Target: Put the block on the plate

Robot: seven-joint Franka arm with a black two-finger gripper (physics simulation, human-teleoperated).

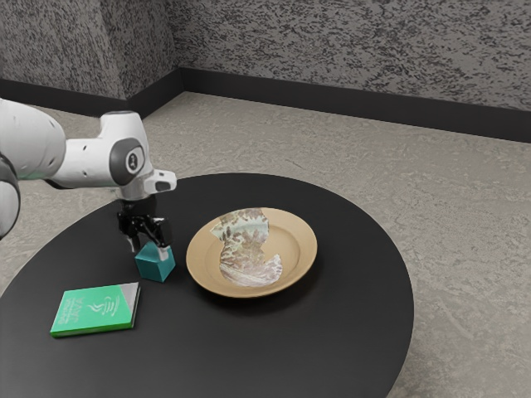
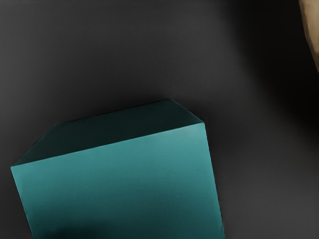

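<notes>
My gripper [image 1: 148, 249] is low over the teal block [image 1: 155, 263] in the exterior view, its fingers parted. One finger shows just beyond the block's left edge, the other in front of its upper right part. The block rests on the black table beside the plate [image 1: 298, 262], a tan round dish with a patchy pale and brown pattern. In the wrist view the block [image 2: 122, 184] is large and close under the hand, turned slightly, and the plate's rim [image 2: 313, 30] appears at the edge.
A green book [image 1: 97, 309] lies flat on the round black table [image 1: 357, 307], near the block. The plate's near rim stands a short distance from the block, toward the exterior view's right.
</notes>
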